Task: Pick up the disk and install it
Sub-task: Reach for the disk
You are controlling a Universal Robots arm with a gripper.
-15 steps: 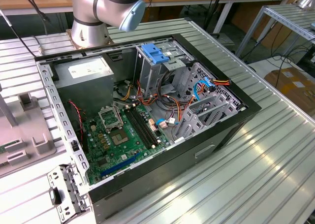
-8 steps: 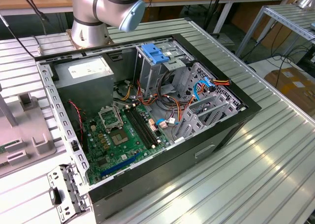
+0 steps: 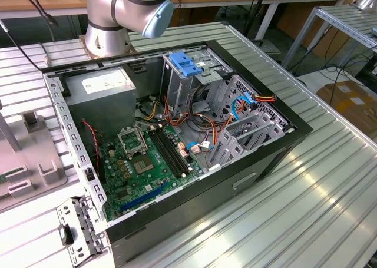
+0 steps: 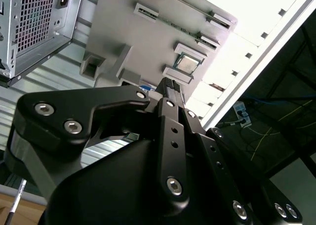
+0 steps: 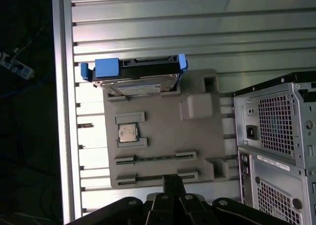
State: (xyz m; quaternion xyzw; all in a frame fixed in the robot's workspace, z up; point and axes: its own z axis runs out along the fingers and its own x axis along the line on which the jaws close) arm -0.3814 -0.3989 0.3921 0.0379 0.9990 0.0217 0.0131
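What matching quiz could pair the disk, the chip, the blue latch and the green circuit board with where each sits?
1 disk
2 chip
3 blue latch
4 green circuit board

A on the floor of the open computer case
B in a square pocket of the grey holder
C on top of the metal cage
D at the holder's edge, outside the case

Pairs: 1-D, 2-B, 3-C, 4-A.

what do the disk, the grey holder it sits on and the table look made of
disk: silver metal body with a dull sheen; its blue rails look like plastic.
grey holder: matte, even grey with moulded pockets; likely plastic, possibly printed.
table: bright ribbed slats with streaky reflections, apparently aluminium profile.
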